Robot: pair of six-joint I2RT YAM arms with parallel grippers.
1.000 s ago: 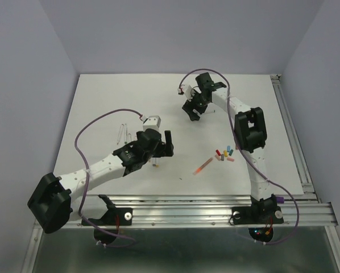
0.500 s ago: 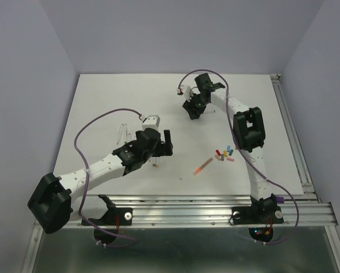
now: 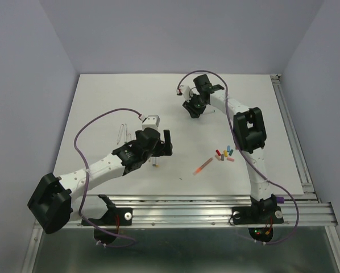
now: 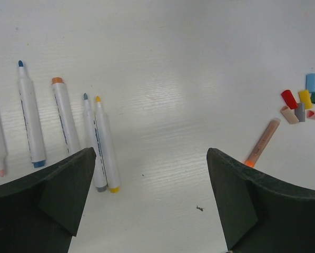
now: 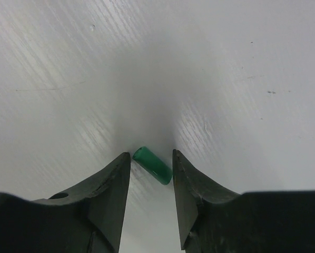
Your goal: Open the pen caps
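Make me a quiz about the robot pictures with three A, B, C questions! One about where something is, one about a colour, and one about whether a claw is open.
1. Where does the lone cap lie?
A. between the fingers of the right gripper
B. in the pile with the other caps
C. on top of a pen

2. What colour is that cap?
A. red
B. green
C. yellow

3. How is the left gripper?
A. shut on a pen
B. shut on a cap
C. wide open, holding nothing

Answers:
1 A: the right wrist view shows it lying on the table between the two fingers.
2 B: it is plainly green.
3 C: its fingers stand far apart, with only table between them.
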